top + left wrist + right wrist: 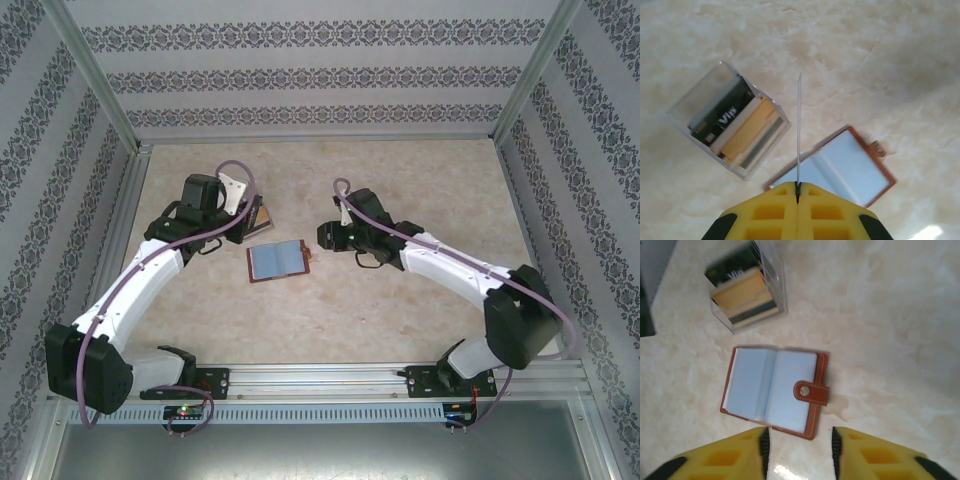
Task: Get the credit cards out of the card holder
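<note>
Card holder (278,261) open and flat on the worktop (420,180), blue-grey panels up, between the two hands. As opened, its long axis runs left to right across the worktop and its fold runs near to far. The snap strap (810,392) is on the edge facing the right arm. Left hand (797,187) fully closed on a thin card (799,125), which is seen edge-on, stands straight out from the fingertips and is clear of the worktop. From this hand the clear box (727,120) (holding a black card and gold ones on edge) lies to one side of the held card and the holder to the other, both near. In the top view the hand is just beside the box, off the holder's far-left corner. Right hand (800,447) part-way open with nothing between its fingers, just off the strap edge of the holder, its gap roughly in line with the strap. Judged step: the held card goes into the box, so the coming move turns on the card's edge relative to the box mouth. The card's plane looks askew to the cards stacked there, and a turn of the wrist seems called for. The right arm is the nearer one for the holder. Whether any card remains behind the panels cannot be told.
</note>
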`<state>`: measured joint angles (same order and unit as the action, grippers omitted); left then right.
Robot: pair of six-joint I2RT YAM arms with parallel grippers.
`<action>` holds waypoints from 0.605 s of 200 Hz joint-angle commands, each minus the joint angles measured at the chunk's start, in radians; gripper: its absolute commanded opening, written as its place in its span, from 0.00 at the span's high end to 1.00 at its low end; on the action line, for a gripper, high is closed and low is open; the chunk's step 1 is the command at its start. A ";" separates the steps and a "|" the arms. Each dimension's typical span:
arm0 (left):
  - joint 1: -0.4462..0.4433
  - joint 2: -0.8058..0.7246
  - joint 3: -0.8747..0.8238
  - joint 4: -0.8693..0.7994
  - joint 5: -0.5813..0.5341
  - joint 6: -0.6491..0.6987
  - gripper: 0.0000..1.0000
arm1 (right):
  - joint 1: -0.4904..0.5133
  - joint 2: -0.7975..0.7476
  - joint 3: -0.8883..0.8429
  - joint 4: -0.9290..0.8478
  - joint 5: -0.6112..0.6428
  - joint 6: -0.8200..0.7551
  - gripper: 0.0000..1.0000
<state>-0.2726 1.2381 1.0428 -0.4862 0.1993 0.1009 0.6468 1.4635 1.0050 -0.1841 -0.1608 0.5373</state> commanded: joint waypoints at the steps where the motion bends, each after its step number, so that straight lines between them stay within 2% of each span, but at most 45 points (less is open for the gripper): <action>1: 0.009 0.049 0.053 -0.001 -0.083 0.332 1.00 | -0.017 -0.062 -0.023 -0.004 0.036 -0.022 0.50; 12: 0.009 0.086 0.079 -0.015 -0.102 0.410 1.00 | -0.024 -0.086 -0.034 0.002 0.035 -0.019 0.42; 36: 0.010 0.165 0.136 -0.024 -0.144 0.512 1.00 | -0.042 -0.126 -0.056 0.011 0.030 -0.009 0.18; 47: 0.009 0.195 0.148 -0.019 -0.160 0.560 1.00 | -0.050 -0.140 -0.065 0.011 0.030 -0.008 0.02; 87: 0.010 0.284 0.148 0.040 -0.248 0.683 1.00 | -0.071 -0.181 -0.097 0.008 0.032 0.002 0.02; 121: 0.009 0.338 0.141 0.085 -0.278 0.724 1.00 | -0.084 -0.193 -0.114 0.005 0.031 0.010 0.02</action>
<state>-0.2726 1.5478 1.1786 -0.4603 -0.0284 0.7387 0.5770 1.2991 0.9127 -0.1833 -0.1452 0.5285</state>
